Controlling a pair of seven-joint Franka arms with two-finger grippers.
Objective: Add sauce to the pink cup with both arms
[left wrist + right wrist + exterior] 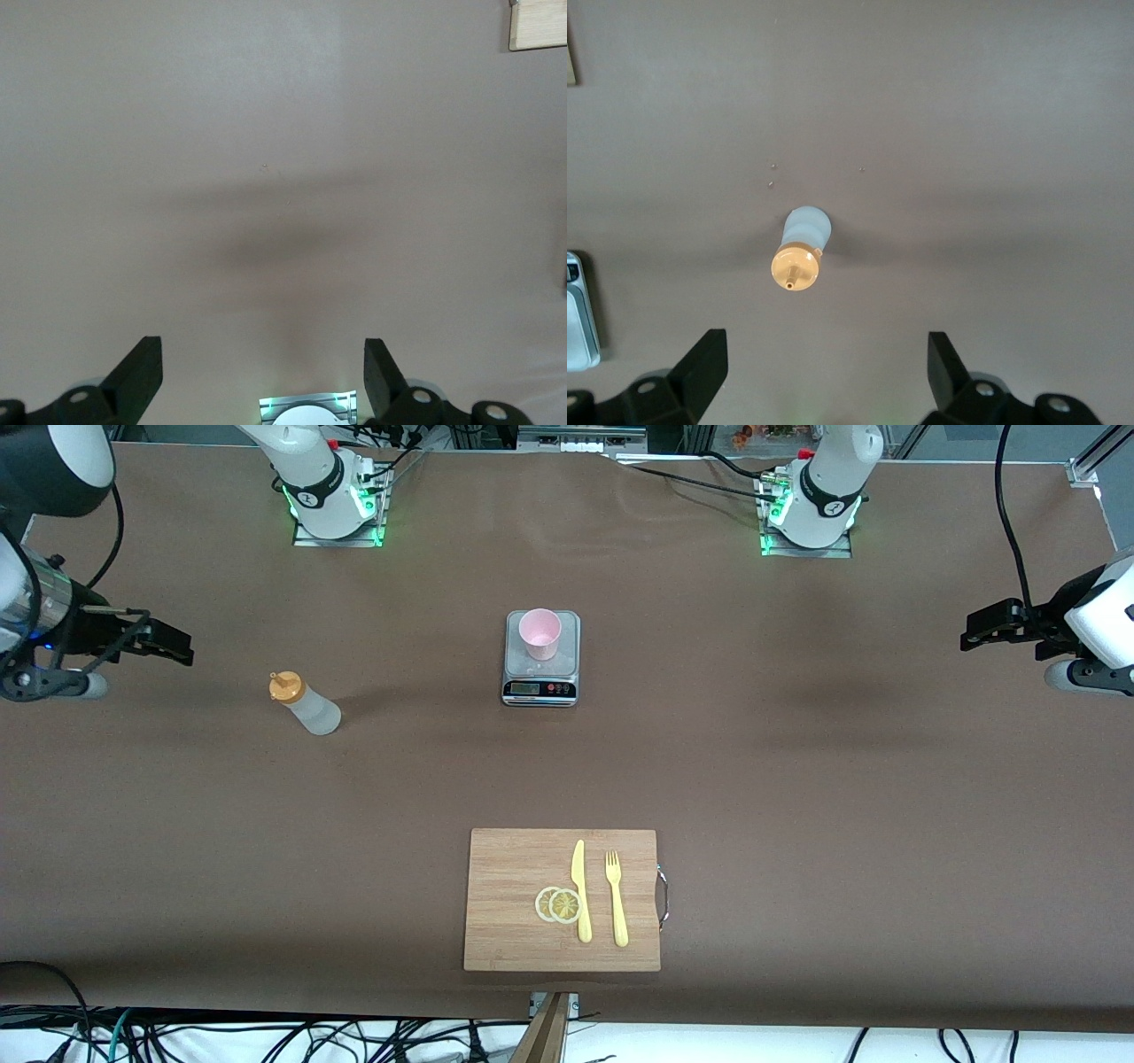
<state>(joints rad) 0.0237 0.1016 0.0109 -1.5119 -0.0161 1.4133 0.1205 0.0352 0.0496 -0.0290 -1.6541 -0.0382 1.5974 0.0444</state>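
Observation:
The sauce bottle [306, 703], frosted white with an orange cap, stands on the brown table toward the right arm's end; it also shows in the right wrist view [801, 245]. The pink cup [539, 633] stands upright on a grey kitchen scale [541, 682] at the table's middle. My right gripper [159, 640] is open and empty, raised over the table's edge at the right arm's end, apart from the bottle. My left gripper [985, 629] is open and empty, raised over the left arm's end of the table; its view shows bare table and the edge of an arm base between the fingers [140, 372].
A wooden cutting board [514, 868] lies nearer the front camera than the scale, with two lemon slices [558, 904], a yellow knife [580, 890] and a yellow fork [616, 897] on it. Two green-lit arm bases [335, 500] stand along the table's edge farthest from the camera.

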